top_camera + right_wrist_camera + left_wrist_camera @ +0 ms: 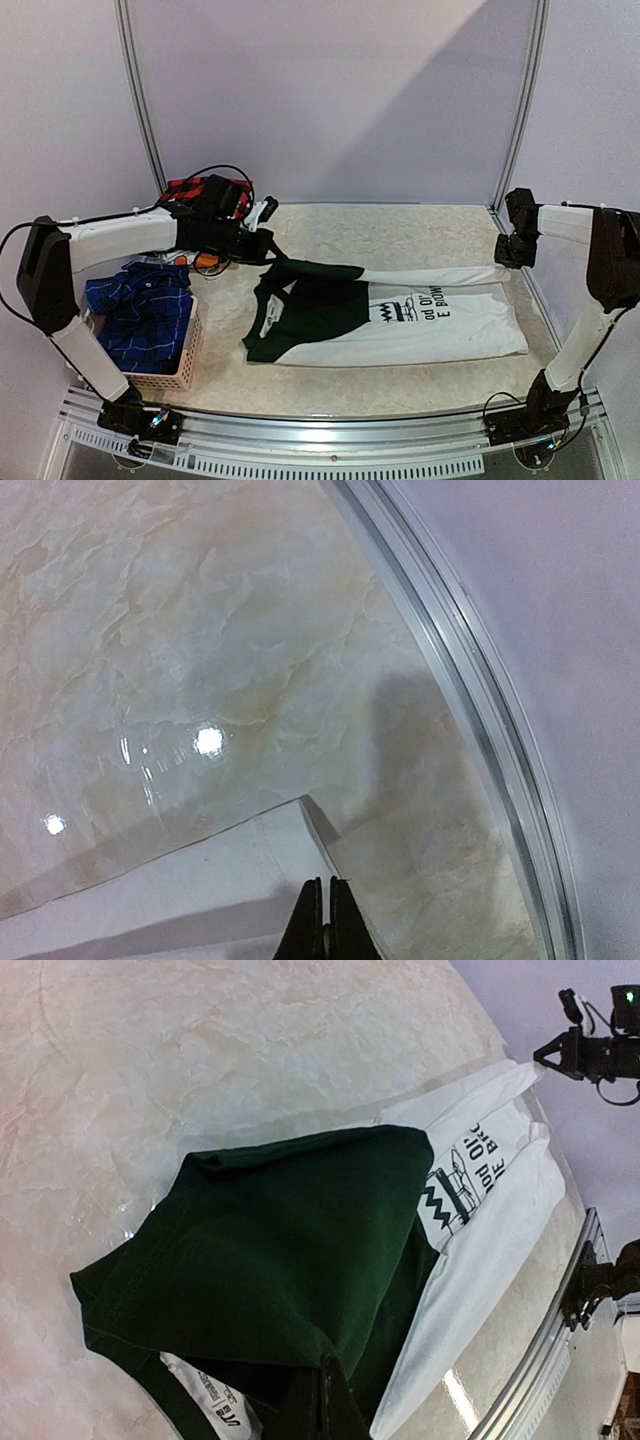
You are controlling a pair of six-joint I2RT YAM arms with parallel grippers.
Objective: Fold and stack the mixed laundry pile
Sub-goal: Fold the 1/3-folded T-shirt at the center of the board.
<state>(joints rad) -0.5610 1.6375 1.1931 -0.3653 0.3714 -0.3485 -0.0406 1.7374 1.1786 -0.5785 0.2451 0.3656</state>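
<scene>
Basket: at your near left stands the pink plastic lattice basket, on the pale marbled surface.
Blue garment: the crumpled blue plaid shirt fills the basket and hangs over its rim.
T-shirt: the white T-shirt with black print and dark green upper part lies across the middle of the surface, with the green end to your left and the white hem to your right. The wrist cameras show you the green part and the white corner.
Left pincer: the left pincer is at the far left end of the T-shirt. From its own camera the tips are narrow and closed on the dark green cloth, which rises up to them.
Right pincer: the right pincer is at the far right corner of the hem. Its fingers are pressed together on the white cloth, and a white strip runs from the body of the T-shirt to them.
Red garment: the folded red-and-black plaid shirt lies at the far left corner, behind the left arm, with a black cable over it.
</scene>
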